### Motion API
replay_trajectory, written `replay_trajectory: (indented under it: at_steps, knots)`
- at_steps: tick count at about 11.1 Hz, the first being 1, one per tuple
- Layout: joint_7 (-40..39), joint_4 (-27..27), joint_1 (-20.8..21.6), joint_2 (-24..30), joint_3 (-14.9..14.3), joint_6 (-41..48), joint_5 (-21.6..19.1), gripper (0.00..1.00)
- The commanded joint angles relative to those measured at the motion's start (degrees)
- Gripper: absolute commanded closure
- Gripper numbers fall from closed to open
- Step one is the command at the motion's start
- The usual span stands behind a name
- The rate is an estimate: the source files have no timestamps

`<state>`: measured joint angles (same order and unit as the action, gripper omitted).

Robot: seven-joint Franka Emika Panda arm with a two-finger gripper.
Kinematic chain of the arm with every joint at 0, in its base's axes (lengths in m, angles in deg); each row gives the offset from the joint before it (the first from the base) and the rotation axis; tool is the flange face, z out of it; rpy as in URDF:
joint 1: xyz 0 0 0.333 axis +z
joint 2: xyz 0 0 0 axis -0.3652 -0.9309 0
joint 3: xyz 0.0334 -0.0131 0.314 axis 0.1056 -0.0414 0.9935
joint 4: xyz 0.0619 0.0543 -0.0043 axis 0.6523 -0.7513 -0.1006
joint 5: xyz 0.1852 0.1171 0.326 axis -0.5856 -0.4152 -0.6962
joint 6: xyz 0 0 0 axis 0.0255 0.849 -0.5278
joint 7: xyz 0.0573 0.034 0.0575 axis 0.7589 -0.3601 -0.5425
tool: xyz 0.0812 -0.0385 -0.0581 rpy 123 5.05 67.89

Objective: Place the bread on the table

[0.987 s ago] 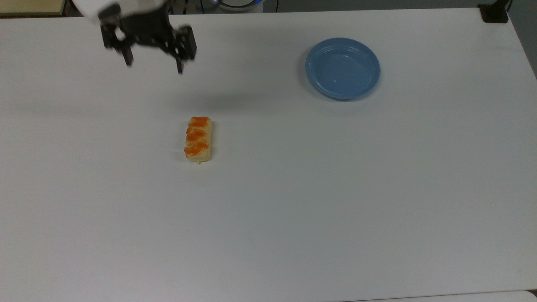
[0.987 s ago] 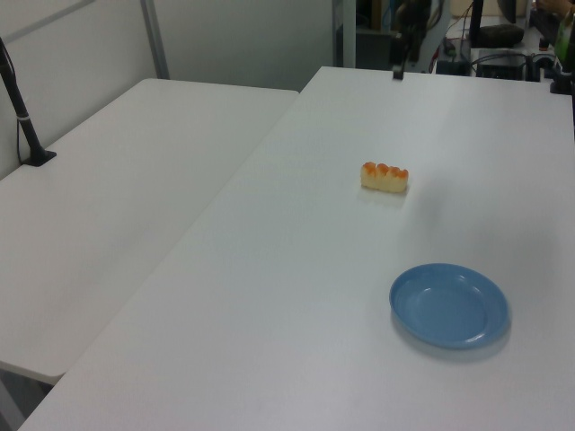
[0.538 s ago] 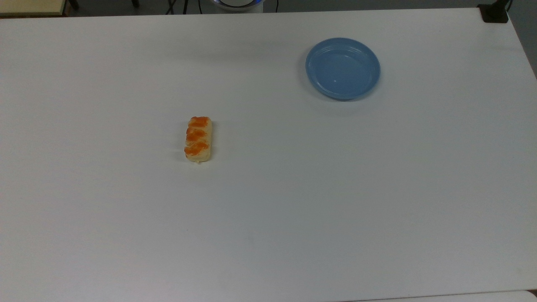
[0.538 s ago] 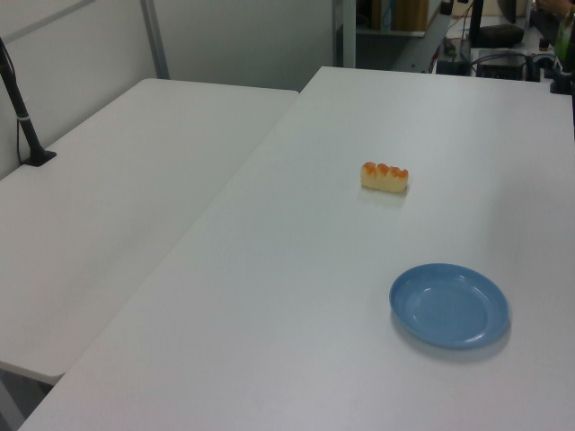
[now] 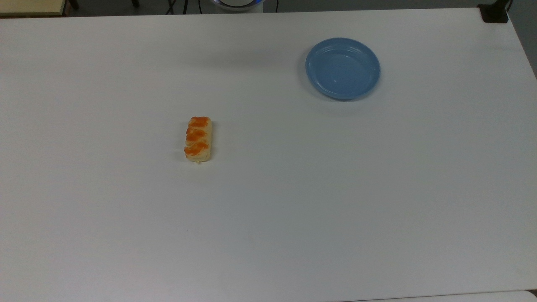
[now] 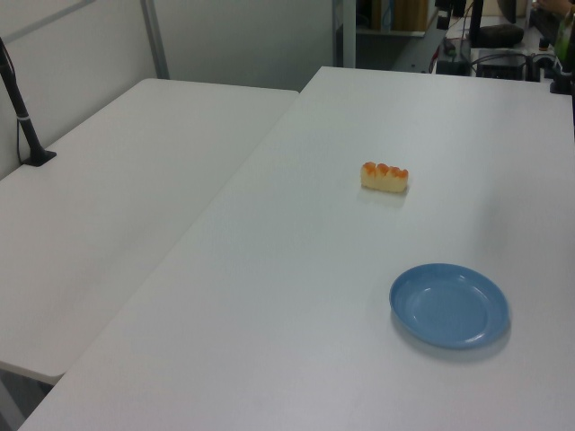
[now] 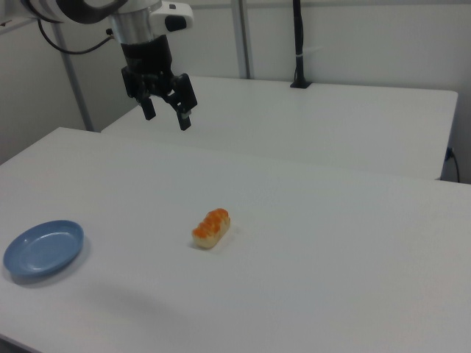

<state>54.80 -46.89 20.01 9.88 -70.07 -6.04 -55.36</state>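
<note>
White table [image 5: 293, 209] still bears the bread [image 5: 198, 139]; the gripper [image 7: 166, 112], fingers spread and empty, has risen away.

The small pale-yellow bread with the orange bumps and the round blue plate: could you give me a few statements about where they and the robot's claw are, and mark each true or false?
1. The small oblong pale-yellow bread with glossy orange-brown bumps lies directly on the plain white table. True.
2. The round blue plate holds a second pastry. False: nothing lies in the plate.
3. The bread touches the plate's rim. False: bare tabletop separates them in the top view.
4. In the right view, the black two-finger gripper hangs above the table with its fingers apart and nothing between them. True.
5. The gripper is pressing down on the bread. False: it is raised well away from it.
</note>
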Motion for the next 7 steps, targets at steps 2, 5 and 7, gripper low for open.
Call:
replay_trajectory:
  at_steps: [2, 5, 7]
  knots:
    - [-1.84, -2.98, 1.15, 0.59, -0.99, -2.65, -0.63, 0.0]
    - [-6.41, -3.34, 1.15, 0.59, -0.99, -2.75, -0.37, 0.0]
    - [-6.41, -3.51, 1.15, 0.59, -0.99, -2.83, -0.46, 0.0]
